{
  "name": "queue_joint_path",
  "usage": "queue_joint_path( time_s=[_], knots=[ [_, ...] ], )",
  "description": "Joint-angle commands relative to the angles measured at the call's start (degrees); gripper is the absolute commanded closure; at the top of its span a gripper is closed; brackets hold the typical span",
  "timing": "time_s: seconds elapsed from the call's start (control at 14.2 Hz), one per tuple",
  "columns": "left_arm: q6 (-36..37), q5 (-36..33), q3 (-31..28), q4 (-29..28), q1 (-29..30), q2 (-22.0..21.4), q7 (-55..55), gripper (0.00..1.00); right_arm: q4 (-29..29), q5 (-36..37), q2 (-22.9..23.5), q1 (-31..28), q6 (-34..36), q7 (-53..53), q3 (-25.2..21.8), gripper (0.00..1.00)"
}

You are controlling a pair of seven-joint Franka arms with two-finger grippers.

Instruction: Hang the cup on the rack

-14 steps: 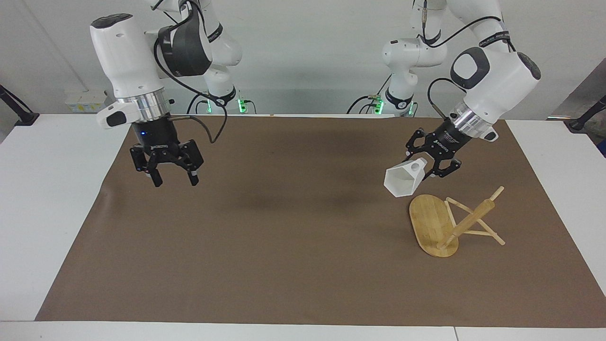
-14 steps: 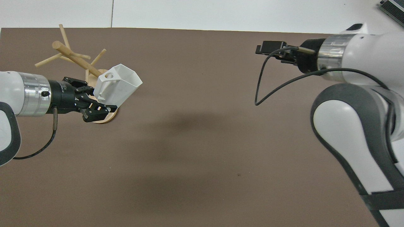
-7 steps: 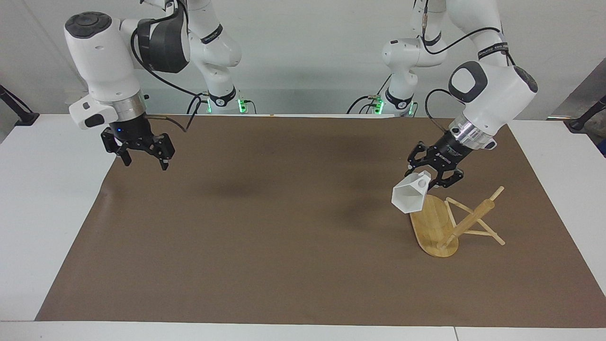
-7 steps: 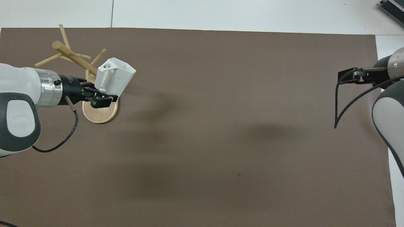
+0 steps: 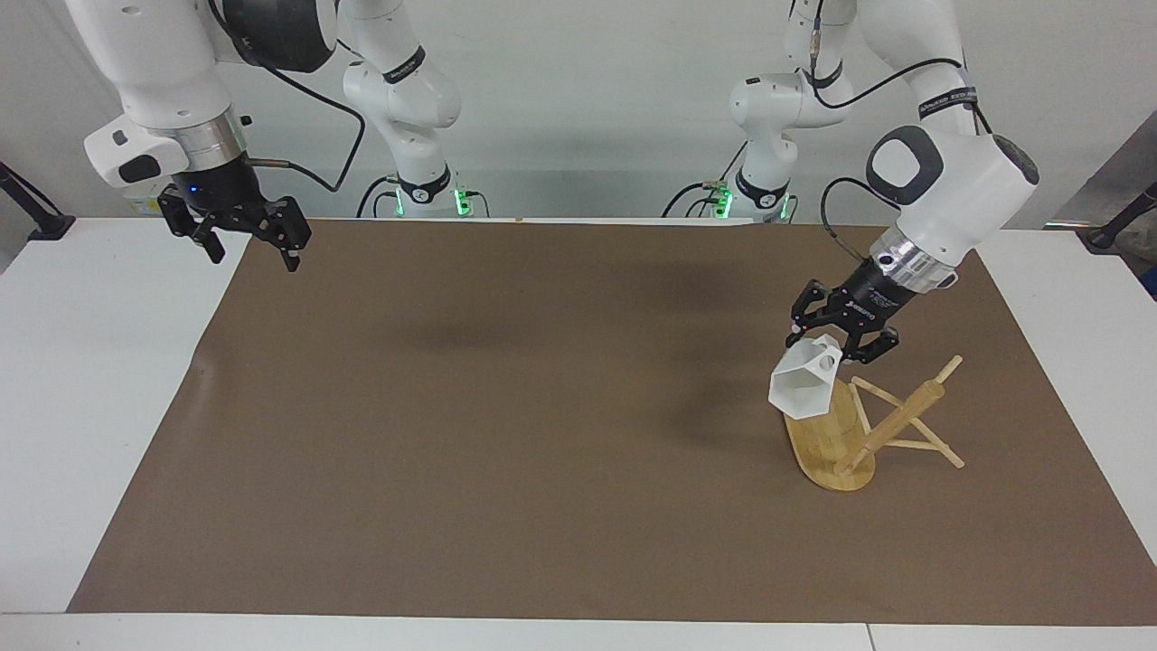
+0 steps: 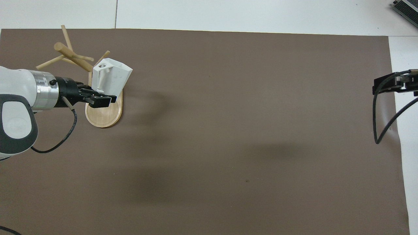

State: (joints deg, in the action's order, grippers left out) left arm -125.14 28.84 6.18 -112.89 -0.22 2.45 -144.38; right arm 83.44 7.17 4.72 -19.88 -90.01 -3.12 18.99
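Note:
The white faceted cup point(image 5: 803, 391) hangs tilted in my left gripper point(image 5: 836, 348), which is shut on its handle end, mouth turned down and away from the robots. It hangs well above the oval base of the bamboo rack point(image 5: 824, 438); I cannot tell whether cup and rack touch. The rack stands upright, with its post point(image 5: 899, 418) and pegs rising from the base. In the overhead view the cup point(image 6: 112, 78) covers part of the rack's base point(image 6: 104, 117) in front of the left gripper point(image 6: 104, 98). My right gripper point(image 5: 253, 258) is open and empty, raised over the table's edge at the right arm's end, and shows in the overhead view point(image 6: 380, 86) too.
A brown mat point(image 5: 542, 434) covers the middle of the white table point(image 5: 99, 407). The right arm's black cable point(image 6: 378, 124) loops below its gripper.
The left gripper has carried the cup lower and closer to the rack's base. The right gripper has pulled back and up toward its own end of the table.

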Motion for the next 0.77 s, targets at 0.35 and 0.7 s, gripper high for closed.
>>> queue_joint_path(
  time_s=[0.35, 0.7],
  knots=[
    [-0.8, -0.8, 0.3, -0.8, 0.7, -0.5, -7.1, 1.0, 9.4, -0.7, -4.6, 8.5, -4.2, 5.4, -12.5, 0.0],
    [-2.2, -0.9, 0.3, 0.4, -0.1, -0.2, -9.8, 1.0, 10.6, -4.7, -5.2, 12.7, -6.1, 9.4, -18.7, 0.0]
  ],
)
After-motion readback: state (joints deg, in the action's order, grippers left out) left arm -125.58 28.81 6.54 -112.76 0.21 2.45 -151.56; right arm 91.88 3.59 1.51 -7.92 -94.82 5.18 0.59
